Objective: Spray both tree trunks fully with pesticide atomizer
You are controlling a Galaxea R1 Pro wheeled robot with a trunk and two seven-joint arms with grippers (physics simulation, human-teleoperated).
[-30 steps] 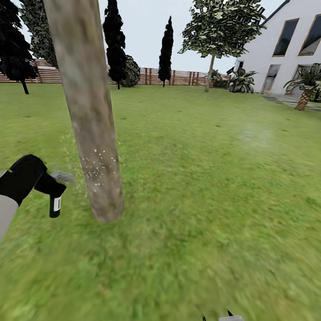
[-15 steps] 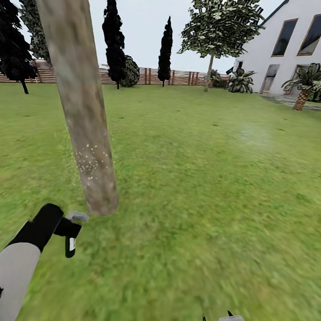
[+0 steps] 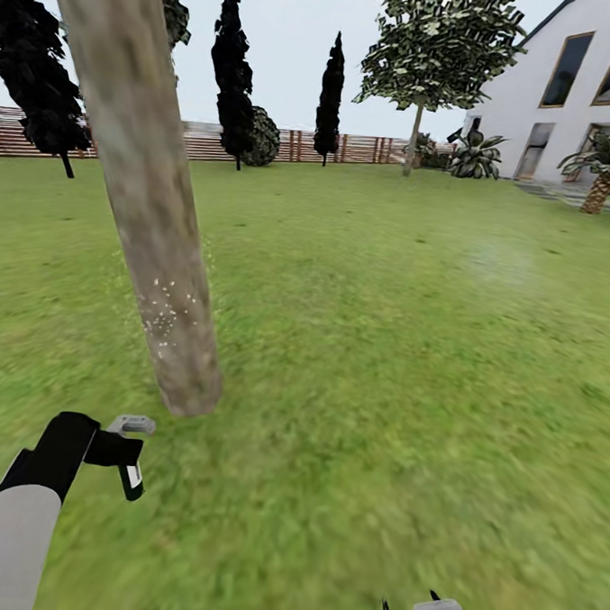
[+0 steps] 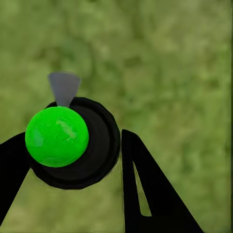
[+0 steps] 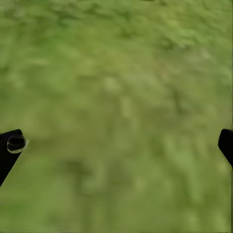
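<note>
A thick leaning tree trunk (image 3: 152, 214) of mottled grey-beige bark rises from the grass floor (image 3: 384, 346) just ahead on the left. Whitish pesticide specks (image 3: 165, 313) dot its lower part. My left gripper (image 3: 116, 450) is shut on the black pesticide atomizer (image 3: 132, 477), held low over the grass, below and left of the trunk's base. In the left wrist view the atomizer (image 4: 92, 145) sits between the black fingers (image 4: 145, 189), its grey nozzle (image 4: 63, 87) over grass. A leafy tree (image 3: 415, 131) stands far back near the house. My right gripper (image 5: 116, 145) hangs open over grass.
A brown slat fence (image 3: 351, 148) closes the far end of the lawn. Dark cypress trees (image 3: 236, 75) and a round bush (image 3: 261, 138) stand before it. The white house (image 3: 571, 87) and a small palm (image 3: 607, 165) are at the far right. Open grass spreads to the right.
My left arm has dropped with the atomizer from beside the speckled part of the trunk to low near the front. The head view has shifted a little, so the scene sits further right.
</note>
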